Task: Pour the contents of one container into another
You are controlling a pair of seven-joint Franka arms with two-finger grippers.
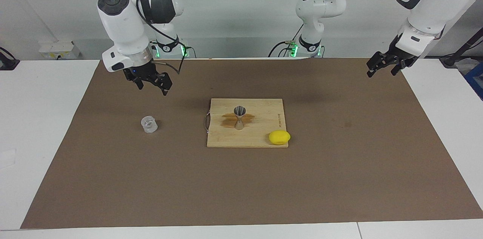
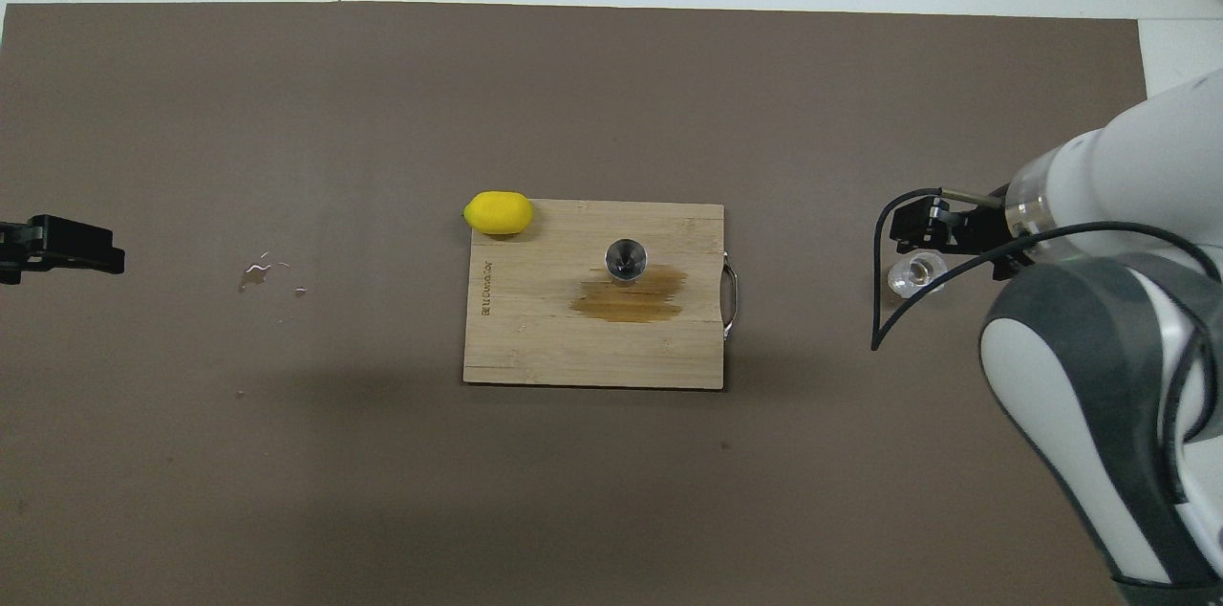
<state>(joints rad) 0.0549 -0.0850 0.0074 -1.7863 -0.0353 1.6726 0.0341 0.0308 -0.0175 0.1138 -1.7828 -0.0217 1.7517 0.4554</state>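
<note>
- Facing view: we see the right tool (image 1: 151, 82) released, empty, raised above the mat near the glass cup (image 1: 149, 124).
- We place the glass cup upright on the mat toward the right arm's end, apart from the cutting board (image 1: 264, 139).
- Jigger (image 1: 239, 117) upright on the board beside a wet stain; lemon (image 1: 279, 137) at the board's corner.
- Left tool (image 1: 383, 66) released, waiting over the mat's edge.

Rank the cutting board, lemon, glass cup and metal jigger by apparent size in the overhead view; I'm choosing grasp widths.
1. cutting board
2. lemon
3. glass cup and metal jigger: look alike, unranked.
</note>
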